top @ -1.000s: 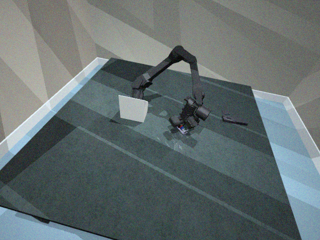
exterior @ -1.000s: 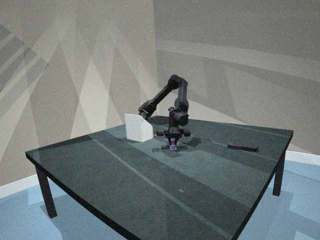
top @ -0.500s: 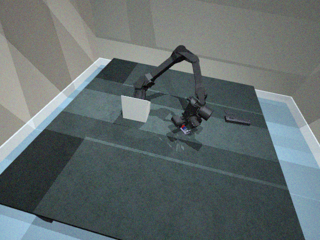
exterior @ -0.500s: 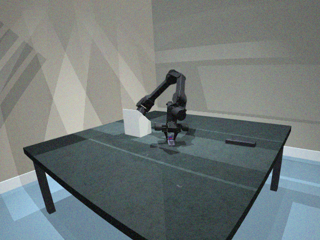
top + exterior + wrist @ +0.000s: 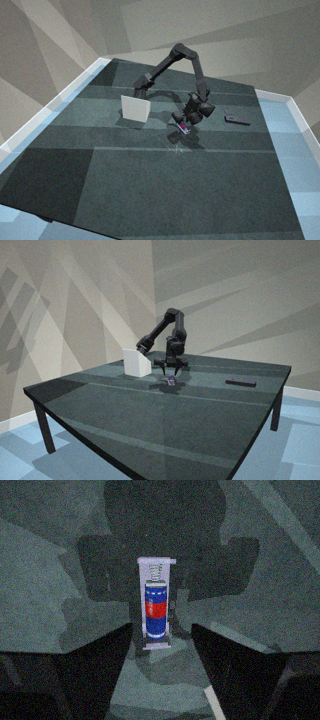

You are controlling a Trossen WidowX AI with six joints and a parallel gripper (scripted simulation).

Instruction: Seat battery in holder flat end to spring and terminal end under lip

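The blue battery with a red band [image 5: 183,126] [image 5: 170,379] [image 5: 156,611] lies lengthwise in the pale lilac holder [image 5: 187,133] [image 5: 171,384] [image 5: 150,560] and looks roughly straight. In the wrist view, the spring [image 5: 156,571] shows between the battery's upper end and the holder's end wall. The battery's lower end is close to the holder's other end; whether it sits under the lip, and which end has the terminal, I cannot tell. My gripper [image 5: 170,375] [image 5: 162,627] is open, its fingers either side of the battery and apart from it, tips apparently above the holder.
A white block with a slanted side [image 5: 134,108] [image 5: 134,363] stands left of the gripper, near the arm's base. A long dark bar [image 5: 237,120] [image 5: 240,382] lies to the right, with a small thin outlined item [image 5: 228,112] behind it. Faint pale marks [image 5: 177,149] show in front of the holder.
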